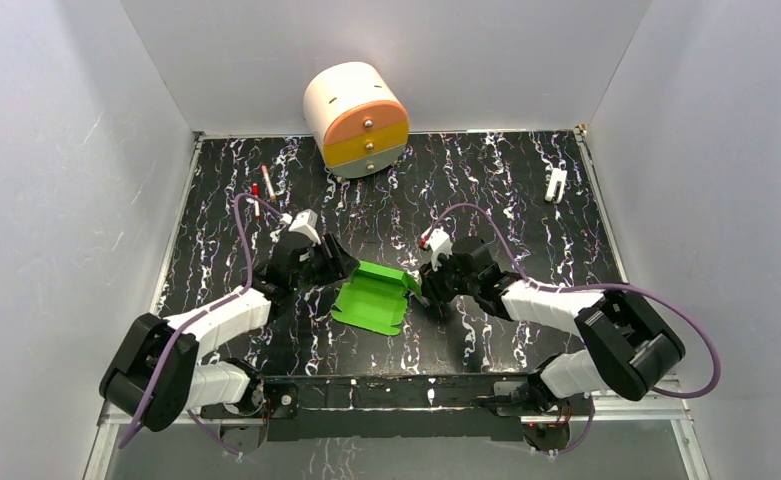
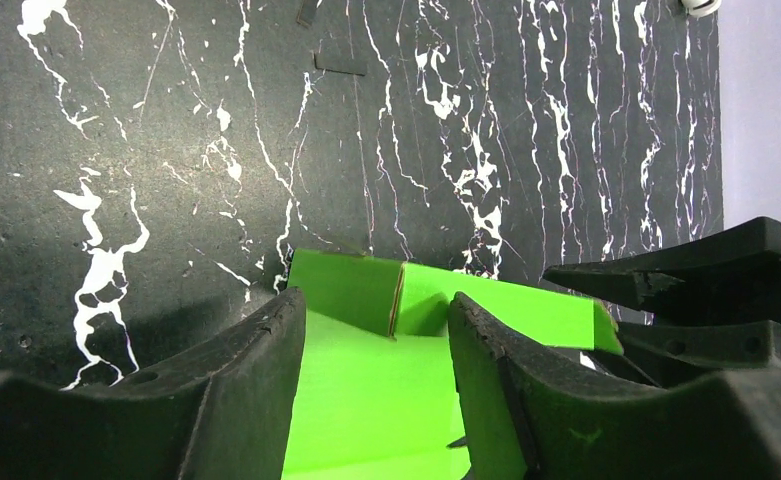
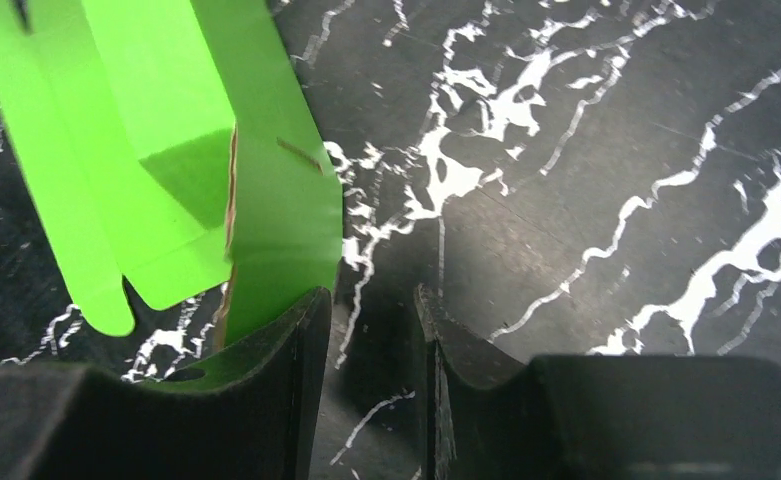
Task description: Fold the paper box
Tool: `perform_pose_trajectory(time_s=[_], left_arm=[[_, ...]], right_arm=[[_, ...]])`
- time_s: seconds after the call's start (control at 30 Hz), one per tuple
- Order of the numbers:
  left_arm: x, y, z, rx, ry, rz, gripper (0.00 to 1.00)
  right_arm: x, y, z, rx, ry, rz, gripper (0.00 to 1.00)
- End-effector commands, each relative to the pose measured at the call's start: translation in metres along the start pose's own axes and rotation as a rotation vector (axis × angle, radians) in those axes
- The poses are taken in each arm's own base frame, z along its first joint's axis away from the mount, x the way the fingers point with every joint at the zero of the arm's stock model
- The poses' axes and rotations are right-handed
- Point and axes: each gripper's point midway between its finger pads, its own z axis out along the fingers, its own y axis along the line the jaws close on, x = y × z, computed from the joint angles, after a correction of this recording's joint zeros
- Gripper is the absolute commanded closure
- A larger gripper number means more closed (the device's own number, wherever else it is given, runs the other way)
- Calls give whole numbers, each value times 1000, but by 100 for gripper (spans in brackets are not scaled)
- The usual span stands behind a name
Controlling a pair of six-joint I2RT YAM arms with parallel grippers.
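The paper box [image 1: 374, 296], bright green card partly folded with its far walls raised, lies mid-table between the two arms. My left gripper [image 1: 338, 262] is at its left edge. In the left wrist view it [image 2: 374, 300] stands open, its fingers [image 2: 256, 370] straddling the flat green floor of the paper box [image 2: 366, 390], with an upright wall just ahead. My right gripper [image 1: 428, 285] is at the box's right side. In the right wrist view it [image 3: 368, 292] is open with only table in the gap, and the paper box [image 3: 166, 150] lies against the outside of its left finger [image 3: 266, 380].
A cream cylinder drawer unit [image 1: 356, 118] with orange and yellow drawers stands at the back centre. Two pens [image 1: 262, 190] lie back left and a small white clip [image 1: 556, 184] back right. Grey walls close in the black marbled table [image 1: 506, 190] on three sides.
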Motion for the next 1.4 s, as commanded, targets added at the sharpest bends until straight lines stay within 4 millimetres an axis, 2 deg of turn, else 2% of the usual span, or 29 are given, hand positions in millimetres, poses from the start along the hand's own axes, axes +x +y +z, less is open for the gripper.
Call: perform_pose_trajectory(time_s=[0.0,0.13,0.27,0.37,0.5,0.63,0.73,0.9,1.1,1.37], left_arm=[[-5,-15,3,54,0,1,47],[5,-14,9,72,35,-24,48],[8,-14,10,79,35,-41,49],[4,-12,6,63,18,-33,49],[-5,-9,-8,20,-11,-11,44],[-11,-9,-28,-6,-41,-30,37],[-3,-16,-39,36,-24,-103,34],[15,-35,-50,180,2,-327,34],[25,-50,-45,266,-7,-453,41],[28,-66,-26,312,-37,-537,47]], right_arm=[[-40,25,3,-150,-146,-36,57],[-43,32,4,-191,-167,-39,56],[-41,39,6,-235,-163,-35,55],[-36,32,3,-187,-147,-6,55],[-28,16,-8,-71,-142,36,52],[-21,18,-19,-56,-146,62,51],[-16,27,-23,-76,-160,68,50],[-11,35,-24,-93,-176,59,49],[-12,44,-21,-119,-198,37,48],[-15,46,-18,-117,-225,15,47]])
